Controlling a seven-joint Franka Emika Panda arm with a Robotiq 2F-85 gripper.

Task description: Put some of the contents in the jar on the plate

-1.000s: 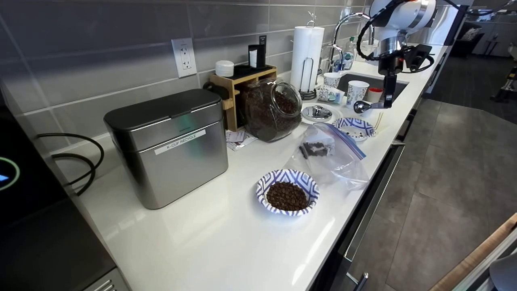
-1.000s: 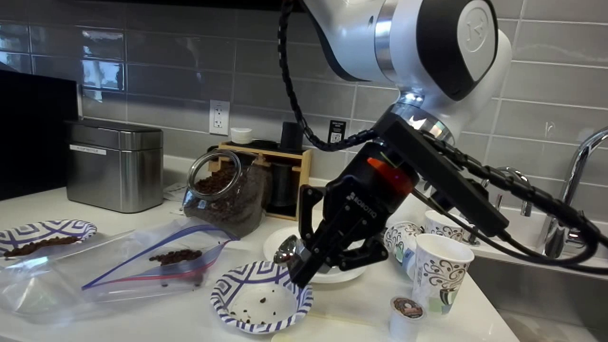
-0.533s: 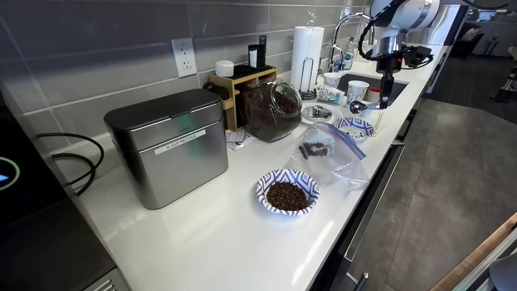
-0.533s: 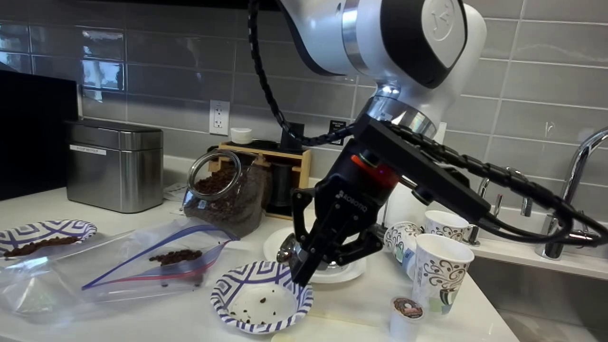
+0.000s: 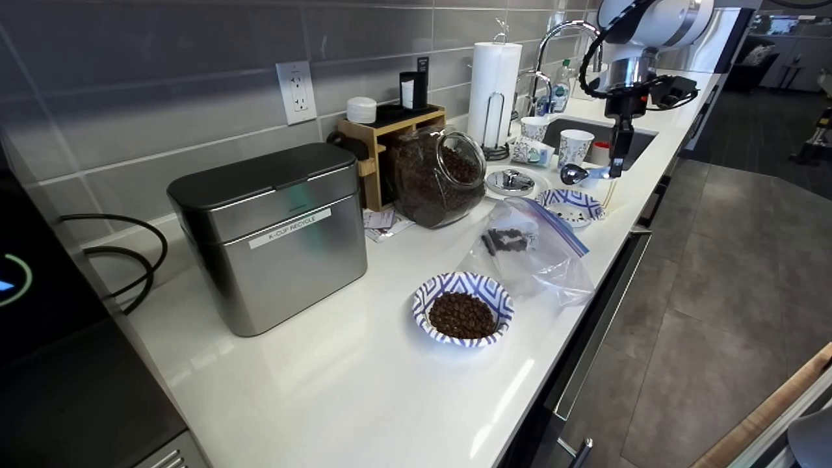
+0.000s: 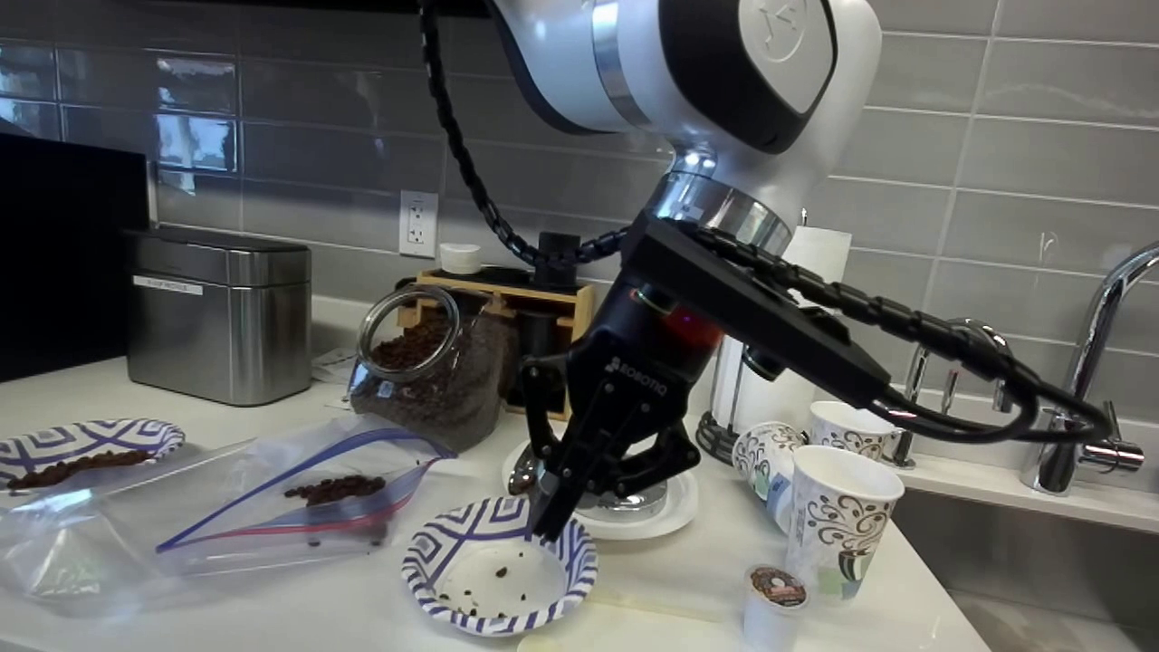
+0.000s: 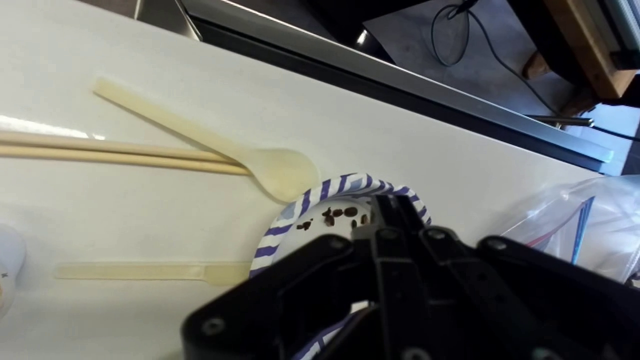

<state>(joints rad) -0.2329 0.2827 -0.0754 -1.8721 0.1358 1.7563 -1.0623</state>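
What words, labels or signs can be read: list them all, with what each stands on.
"K-CUP RECYCLE": white label on the metal bin.
"ROBOTIQ": on the tool.
Too small or blurred to read: pod lid, dark sign, bottle label, arm emblem.

In an exterior view the white arm [image 6: 643, 54] hangs from the top edge, its silver wrist [image 6: 724, 208] angled so that the black gripper [image 6: 547, 518] slants toward the lower left. In the wrist view the fingers [image 7: 395, 270], dark and somewhat blurred right of centre, seem pressed together.
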